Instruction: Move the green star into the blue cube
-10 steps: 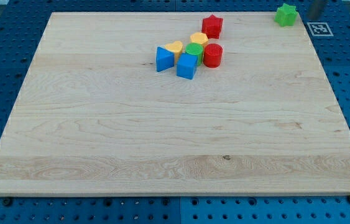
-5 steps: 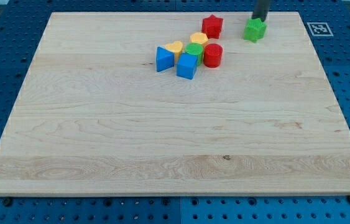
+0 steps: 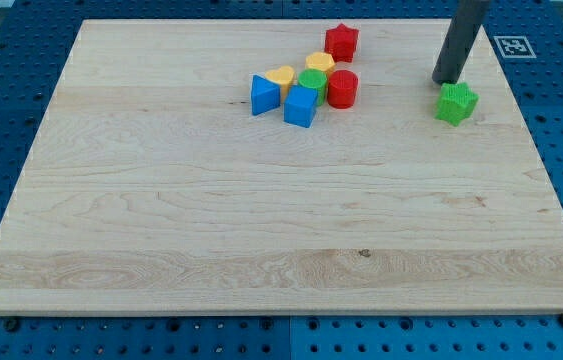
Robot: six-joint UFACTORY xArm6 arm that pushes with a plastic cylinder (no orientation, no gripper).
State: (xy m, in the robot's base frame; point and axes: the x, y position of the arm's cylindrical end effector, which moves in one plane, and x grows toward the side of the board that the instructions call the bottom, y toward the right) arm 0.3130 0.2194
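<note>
Resting on the wooden board, right half: green star, well apart from the cluster. My tip sits just above-left of the star, touching or nearly so; a plain rod, with no pincer to open or close. Cluster at top centre: blue cube, blue triangular block, yellow blocks, green cylinder, red cylinder, red star. Fiducial tag at top right; no legible writing.
</note>
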